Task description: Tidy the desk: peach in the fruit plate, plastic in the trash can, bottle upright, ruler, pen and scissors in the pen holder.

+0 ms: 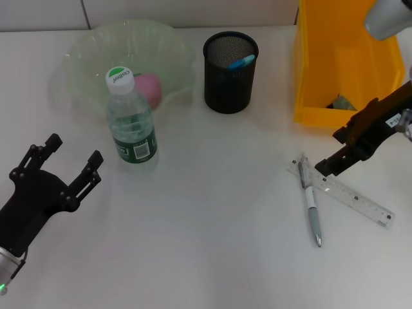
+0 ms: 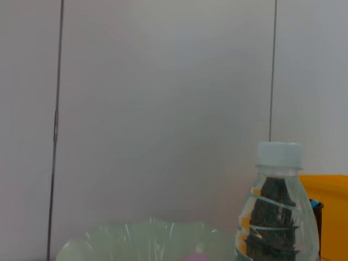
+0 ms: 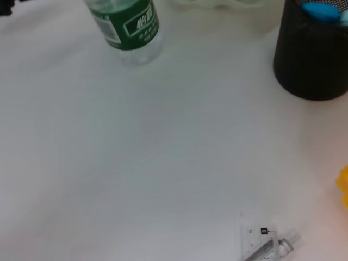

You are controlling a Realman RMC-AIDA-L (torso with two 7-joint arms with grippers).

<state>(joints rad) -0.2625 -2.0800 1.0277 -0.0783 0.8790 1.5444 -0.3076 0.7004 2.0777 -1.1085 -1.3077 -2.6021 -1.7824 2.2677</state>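
A pink peach (image 1: 149, 87) lies in the pale green fruit plate (image 1: 84, 58) at the back left. In front of the plate the bottle (image 1: 131, 119) stands upright. My left gripper (image 1: 76, 148) is open to the bottle's left, not touching it. Blue-handled scissors (image 1: 241, 62) sit in the black mesh pen holder (image 1: 230, 80). A grey pen (image 1: 311, 207) and a clear ruler (image 1: 351, 196) lie crossed at the right front. My right gripper (image 1: 325, 166) hovers at the ruler's far end. Dark plastic (image 1: 341, 103) sits in the yellow trash can (image 1: 309, 77).
The right wrist view shows the bottle (image 3: 125, 22), the pen holder (image 3: 312, 54), and the ruler's end (image 3: 255, 236) beside the pen's clicker end. Bare white desk lies between the bottle and the pen.
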